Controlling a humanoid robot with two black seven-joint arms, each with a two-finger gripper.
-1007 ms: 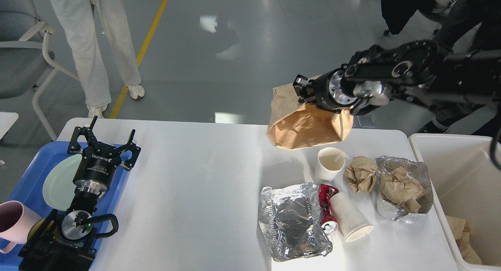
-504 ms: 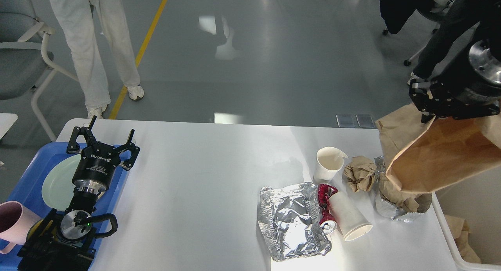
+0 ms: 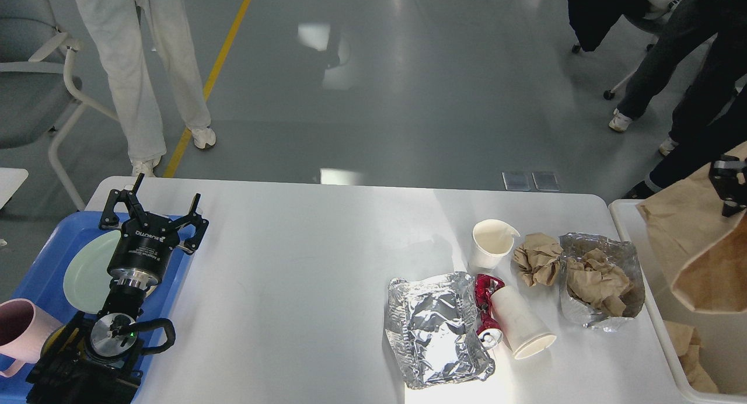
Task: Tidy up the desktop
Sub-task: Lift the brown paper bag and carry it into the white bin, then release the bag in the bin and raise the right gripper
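Hovering over the blue tray [image 3: 41, 264] with its pale green plate [image 3: 84, 272], the left gripper [image 3: 153, 210] had its fingers spread wide and held nothing. The white desktop [image 3: 292, 264] stretched across the middle, bare there, then crowded toward its right with a foil tray [image 3: 435, 328], two paper cups [image 3: 489, 243] and crumpled paper [image 3: 537, 258]. At the far right edge the right gripper [image 3: 729, 185] was pinching a brown paper bag [image 3: 694, 246] above the white bin [image 3: 659, 310].
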